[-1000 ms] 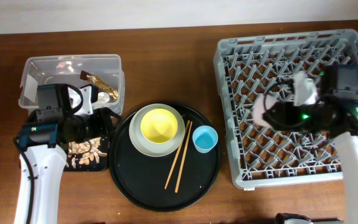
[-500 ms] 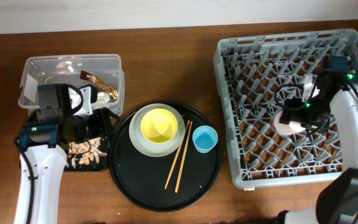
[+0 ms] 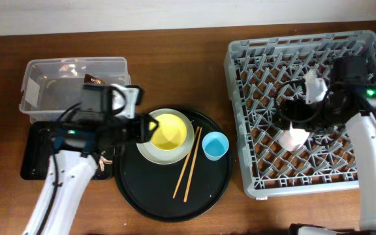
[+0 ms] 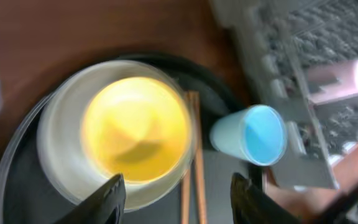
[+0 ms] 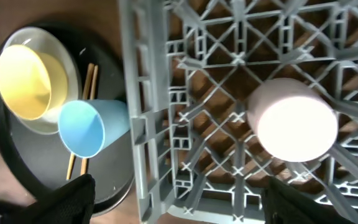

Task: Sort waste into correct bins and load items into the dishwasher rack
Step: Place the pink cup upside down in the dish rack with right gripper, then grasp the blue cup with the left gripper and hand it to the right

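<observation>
Starting at 9 o'clock on the tabletop: the clear box point(image 3: 38, 65) is holding the brown-gold wrapper point(image 3: 95, 79). The shallow black tray point(image 3: 34, 153) at its 6 o'clock is showing a few food scraps point(image 3: 103, 159) beside your left arm. No tissue wads are showing, so I cannot tell where they are.

Your left tool point(image 4: 179, 196) is no longer hanging over the bins as it was a second ago. It is now hovering over the 9 o'clock edge of the yellow bowl point(image 4: 135, 127), fingers spread, gripping nothing. The bowl is sitting in the grey plate point(image 4: 51, 146) on the round black tray point(image 3: 149, 189). The chopsticks point(image 3: 189, 163) are lying at the bowl's 3 o'clock, and the blue cup point(image 3: 215, 145) is standing just beyond them.

Over at 3 o'clock, the pink cup point(image 3: 294, 138) is now resting, seemingly bottom-up, among the pegs of the dishwasher rack point(image 3: 241, 153), toward 6 o'clock of its middle. A second ago your right tool point(image 5: 179, 198) was carrying it. Now its fingers are standing wide apart and clear of the cup, holding nothing.

My reading: the pink cup is loaded, the waste sorting is looking finished on what shows, and you are heading into the bowl pick. Plate, bowl, blue cup and chopsticks are still waiting.
</observation>
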Available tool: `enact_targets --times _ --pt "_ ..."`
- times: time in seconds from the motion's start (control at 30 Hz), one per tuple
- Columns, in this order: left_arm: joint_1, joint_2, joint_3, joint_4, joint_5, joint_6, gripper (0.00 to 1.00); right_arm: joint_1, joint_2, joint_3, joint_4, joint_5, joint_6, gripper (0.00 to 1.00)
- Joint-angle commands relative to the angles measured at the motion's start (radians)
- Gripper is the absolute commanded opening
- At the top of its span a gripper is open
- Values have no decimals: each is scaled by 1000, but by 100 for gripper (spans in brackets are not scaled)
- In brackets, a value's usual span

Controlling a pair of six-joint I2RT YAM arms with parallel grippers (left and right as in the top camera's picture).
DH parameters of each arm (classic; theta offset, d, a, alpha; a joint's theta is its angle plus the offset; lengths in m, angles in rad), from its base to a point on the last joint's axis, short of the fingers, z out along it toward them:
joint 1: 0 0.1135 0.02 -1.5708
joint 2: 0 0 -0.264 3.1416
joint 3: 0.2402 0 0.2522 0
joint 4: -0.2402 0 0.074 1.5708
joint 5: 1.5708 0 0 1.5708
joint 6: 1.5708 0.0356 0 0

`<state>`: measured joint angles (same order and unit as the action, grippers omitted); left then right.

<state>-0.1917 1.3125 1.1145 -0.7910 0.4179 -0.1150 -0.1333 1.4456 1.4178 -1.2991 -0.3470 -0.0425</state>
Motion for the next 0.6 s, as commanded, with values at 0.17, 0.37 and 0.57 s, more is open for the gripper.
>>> enact_targets --times 0.17,0.37,0.57 --pt "-314 313 -3 222 2 -4 56 11 -13 14 -8 -12 -14 88" --pt "-369 472 -3 290 3 -4 46 11 -13 14 -14 -12 -14 89" --pt "-371 474 -3 269 3 -4 12 11 -13 14 -21 -12 -14 89"
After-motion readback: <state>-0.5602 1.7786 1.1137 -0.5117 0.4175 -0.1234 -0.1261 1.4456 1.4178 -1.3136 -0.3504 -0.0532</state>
